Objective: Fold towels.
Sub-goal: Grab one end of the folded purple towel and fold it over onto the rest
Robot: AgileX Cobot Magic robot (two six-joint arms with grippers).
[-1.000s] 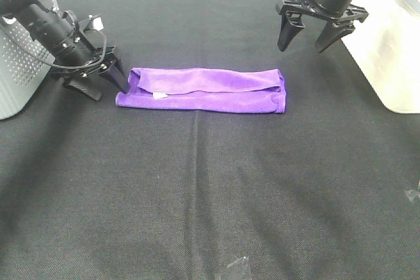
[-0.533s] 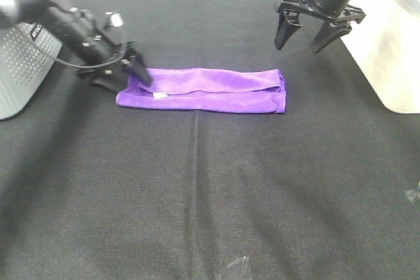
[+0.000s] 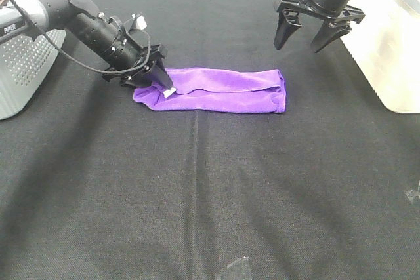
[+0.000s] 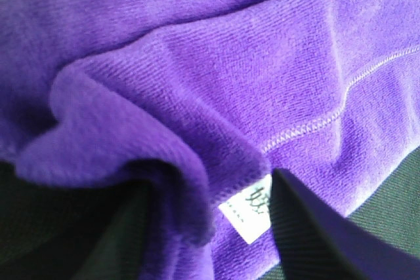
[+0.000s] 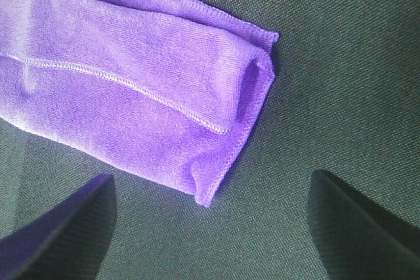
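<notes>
Left end effector [image 3: 158, 82]: down at the towel's left end. In the left wrist view, bunched cloth fills the gap between the fingers, so it reads as clamped on that end.
Right end effector [image 3: 300, 46]: fingers spread, holding nothing. It hangs above the tabletop [image 3: 197, 195] toward the far right corner, just beyond the towel's right end and apart from it.
Towel [image 3: 223, 90]: purple, already a long narrow band lying parallel to the far edge, in the far half and roughly midway between the left and right edges. The left end is rumpled and the right end lies flat.
Tag [image 4: 246, 214]: white, at the gripped end, against one finger.
Step in hand (judged): grip the bunched left end and pull it back left to straighten the band.
Grip: should take all layers. The wrist view shows a loose lip curling beside one finger, which may drop out.
Path: stay low and travel left, straight along the band, so the long edges stay matched.
Landing: set the left end down flat on the tabletop, then open.
Right arm: could pin the right end, since a fuzzy cloth on the black tabletop may drag.
Clearance: grey basket [image 3: 20, 70] at the left edge, well apart.
</notes>
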